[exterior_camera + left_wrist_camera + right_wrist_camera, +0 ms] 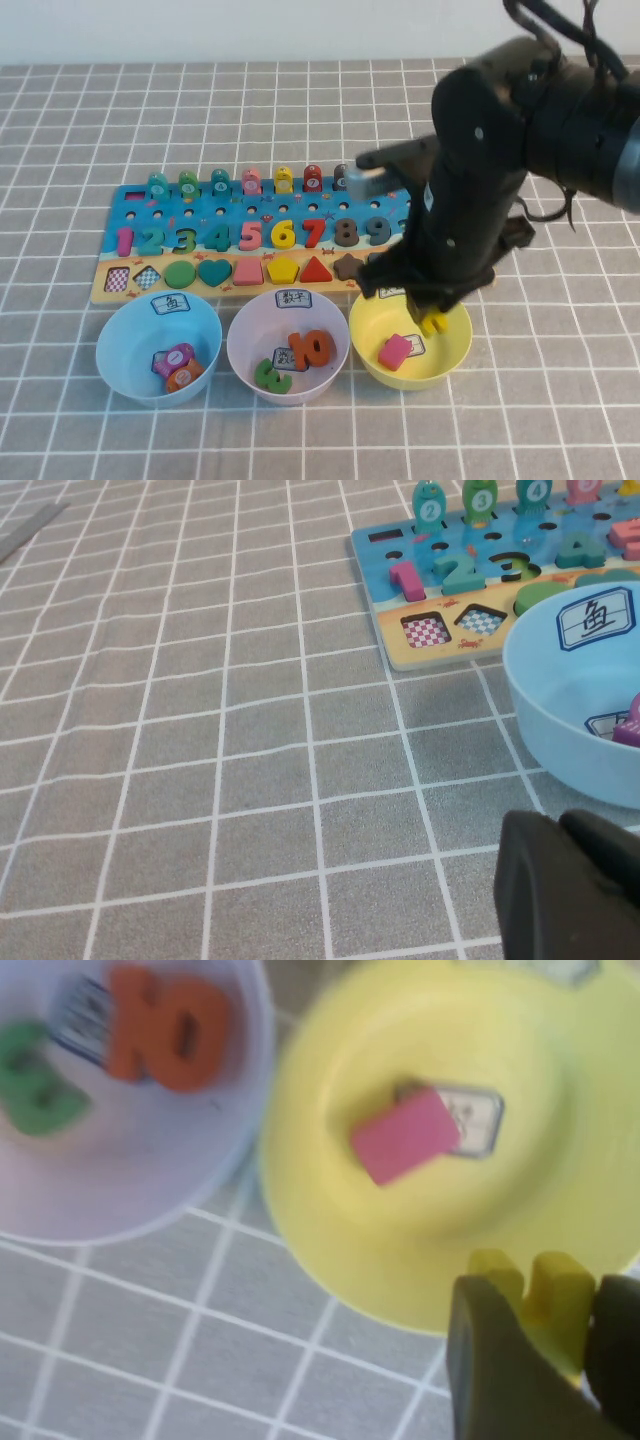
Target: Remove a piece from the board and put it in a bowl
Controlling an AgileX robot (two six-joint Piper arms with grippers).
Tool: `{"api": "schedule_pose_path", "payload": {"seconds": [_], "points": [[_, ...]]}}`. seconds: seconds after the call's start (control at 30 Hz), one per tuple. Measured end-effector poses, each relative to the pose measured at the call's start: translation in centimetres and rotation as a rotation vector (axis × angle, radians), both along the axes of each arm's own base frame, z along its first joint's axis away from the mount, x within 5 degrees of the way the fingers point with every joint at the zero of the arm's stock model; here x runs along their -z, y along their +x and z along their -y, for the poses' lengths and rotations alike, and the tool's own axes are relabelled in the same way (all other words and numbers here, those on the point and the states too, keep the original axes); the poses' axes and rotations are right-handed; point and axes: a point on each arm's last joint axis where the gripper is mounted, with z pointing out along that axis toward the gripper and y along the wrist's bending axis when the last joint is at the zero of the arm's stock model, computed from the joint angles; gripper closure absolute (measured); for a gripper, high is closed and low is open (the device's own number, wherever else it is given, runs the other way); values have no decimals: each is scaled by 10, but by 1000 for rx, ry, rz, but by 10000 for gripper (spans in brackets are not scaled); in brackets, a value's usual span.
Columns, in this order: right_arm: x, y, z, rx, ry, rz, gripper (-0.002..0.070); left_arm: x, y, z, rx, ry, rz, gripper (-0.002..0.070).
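A grey cloth with a white grid (300, 100) covers the worktop. Toward the near edge stand a light blue bowl (120, 345), holding a magenta ring piece (173, 359) and an orange one (185, 377) beside a white label, and next to it, toward the middle, a pale pink bowl (250, 330) holding a green number 3 (272, 377) and an orange 10 (312, 349). A pink rectangular block (395, 351) lies tilted on a white label further toward the right edge.
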Motion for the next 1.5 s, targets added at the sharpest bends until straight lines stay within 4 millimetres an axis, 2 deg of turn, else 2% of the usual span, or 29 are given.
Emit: {"api": "schedule_pose_path", "payload": {"seconds": [0.23,0.6,0.77,0.9,1.1,1.2,1.27,1.37,1.5], "points": [[37,4,0,18,-66,-86,507,0,0,0,0,0,0,675],[73,17,-9,26,-73,-110,507,0,0,0,0,0,0,675],[81,22,-10,35,-69,-114,507,0,0,0,0,0,0,675],[81,23,-10,36,-62,-109,471,0,0,0,0,0,0,675],[80,22,-10,37,-65,-113,293,0,0,0,0,0,0,675],[74,23,-10,36,-78,-129,276,0,0,0,0,0,0,675],[65,26,-13,36,-66,-115,283,0,0,0,0,0,0,675],[46,33,-19,16,-21,-61,333,0,0,0,0,0,0,675],[18,31,-20,-13,42,-12,487,0,0,0,0,0,0,675]]}}
